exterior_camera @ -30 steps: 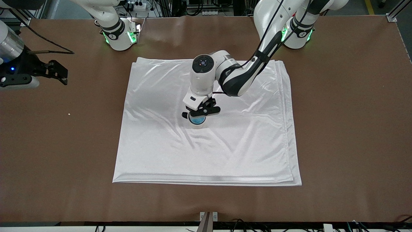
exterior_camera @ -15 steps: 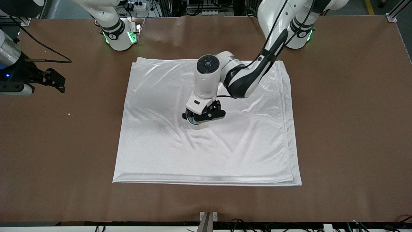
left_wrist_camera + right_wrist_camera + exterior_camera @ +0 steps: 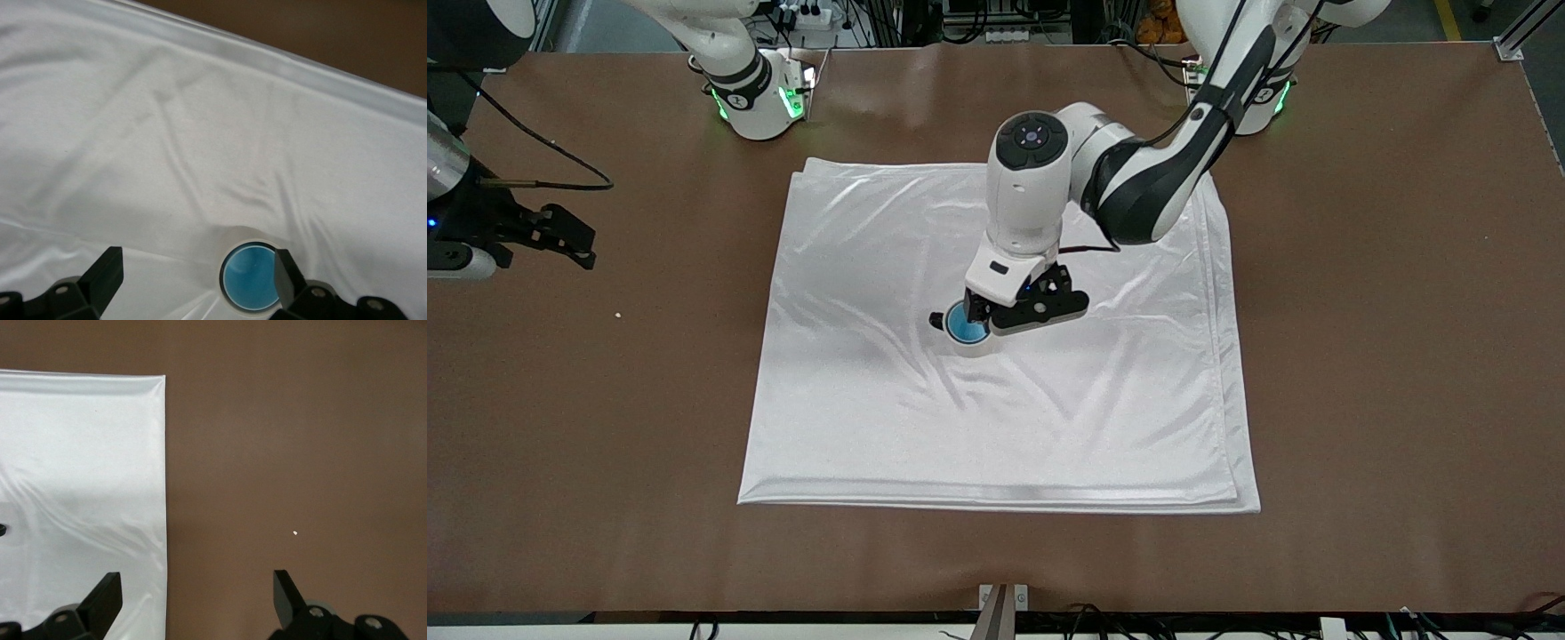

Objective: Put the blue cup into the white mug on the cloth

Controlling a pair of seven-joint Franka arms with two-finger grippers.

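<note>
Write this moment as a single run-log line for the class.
cup: in mug, on cloth | left gripper: open, over cloth beside mug, empty | right gripper: open, waits over bare table

A small light-blue handleless cup [image 3: 966,324], blue inside, sits upright nested in a small off-white cylindrical mug [image 3: 971,346], whose pale rim rings it and whose small dark handle pokes out toward the right arm's end of the table. In the left wrist view the blue cup [image 3: 249,277] shows as a round blue disc inside the cream rim [image 3: 230,252] at the bottom centre of the frame. Both stand near the middle of a large shiny white fabric sheet [image 3: 1103,418], folded in layers and lightly wrinkled, spread flat across the centre of the front frame.
</note>
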